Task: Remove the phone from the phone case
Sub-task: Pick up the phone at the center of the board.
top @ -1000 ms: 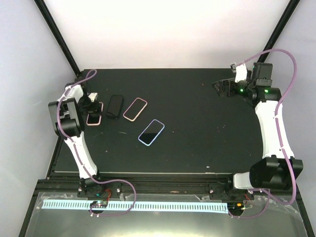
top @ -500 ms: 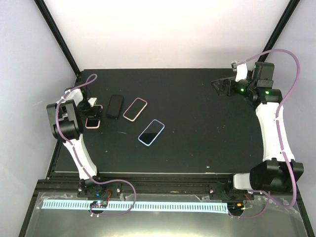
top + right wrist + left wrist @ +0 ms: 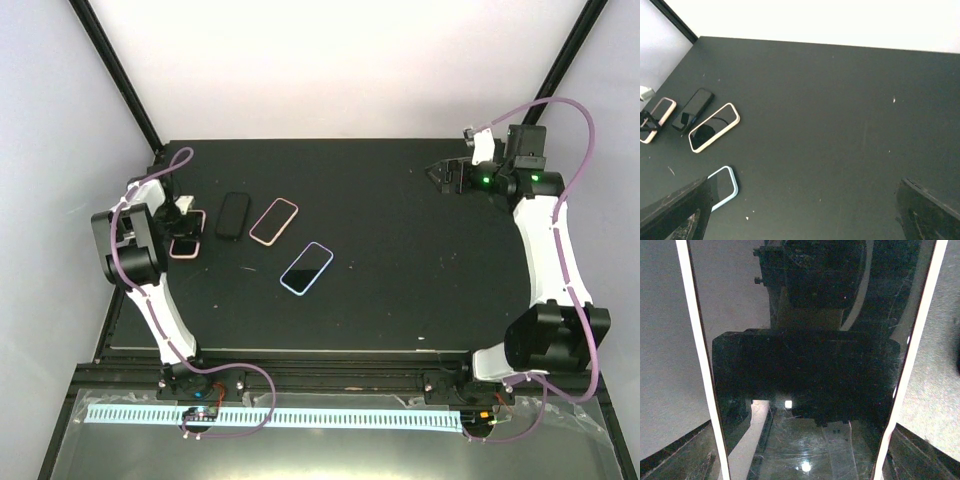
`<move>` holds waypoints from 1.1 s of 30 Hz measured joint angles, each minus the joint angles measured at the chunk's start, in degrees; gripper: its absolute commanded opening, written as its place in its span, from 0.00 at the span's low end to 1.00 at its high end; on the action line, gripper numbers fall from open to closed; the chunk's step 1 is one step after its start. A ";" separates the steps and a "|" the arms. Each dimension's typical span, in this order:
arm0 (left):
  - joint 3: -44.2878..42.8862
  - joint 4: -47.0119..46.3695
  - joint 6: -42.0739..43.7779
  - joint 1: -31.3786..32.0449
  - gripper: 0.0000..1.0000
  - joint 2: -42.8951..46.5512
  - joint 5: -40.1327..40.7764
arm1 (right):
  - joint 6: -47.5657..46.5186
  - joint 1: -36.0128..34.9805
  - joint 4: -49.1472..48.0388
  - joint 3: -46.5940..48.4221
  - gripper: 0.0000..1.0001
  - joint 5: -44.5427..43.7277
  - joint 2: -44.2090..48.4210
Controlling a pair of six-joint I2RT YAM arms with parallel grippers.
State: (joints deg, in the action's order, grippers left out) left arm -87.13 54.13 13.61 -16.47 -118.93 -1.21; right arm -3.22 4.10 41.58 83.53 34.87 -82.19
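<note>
One pink-cased phone [image 3: 188, 246], far left on the worktop [image 3: 400, 270], has slid slightly nearer us, and the left tool [image 3: 181, 222] has followed, bent-elbowed, straddling its long edges; whether it grips, we cannot tell. We judge the phone is still cased. Far right, the right tool [image 3: 447, 178] hangs raised, wide open, empty.

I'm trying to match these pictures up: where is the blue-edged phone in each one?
Top view: blue-edged phone lies mid-table, left of centre.
Left wrist: not in it.
Right wrist: bottom left, one end hidden.
Shared landmark: black phone, up-left of it in both.
</note>
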 measured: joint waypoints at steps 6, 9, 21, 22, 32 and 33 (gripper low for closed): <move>0.76 -0.20 1.46 -0.09 0.54 5.49 -0.02 | -4.37 0.00 4.92 1.81 1.00 0.61 -3.63; 1.75 -0.59 1.88 -0.15 0.53 7.54 -0.26 | -5.95 0.00 7.61 3.96 1.00 1.40 -7.50; 5.51 -4.31 -1.68 -0.28 0.48 15.17 -2.23 | -1.42 -0.31 7.23 3.48 1.00 2.38 -10.88; 6.45 -5.18 -1.92 -0.28 0.48 16.50 -2.78 | -0.87 -0.35 6.86 3.48 1.00 2.67 -10.88; 20.44 -8.59 -3.41 3.74 0.47 37.09 -8.04 | 1.14 -2.56 4.50 0.42 1.00 6.69 -8.92; 20.92 -8.94 -3.80 4.98 0.47 39.17 -8.63 | 1.92 -2.82 3.41 -0.79 1.00 6.97 -8.07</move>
State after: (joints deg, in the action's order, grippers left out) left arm -66.22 45.19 9.80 -11.49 -79.77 -9.85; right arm -1.30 1.28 44.99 82.74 41.85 -90.26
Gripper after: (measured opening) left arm 0.793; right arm 0.999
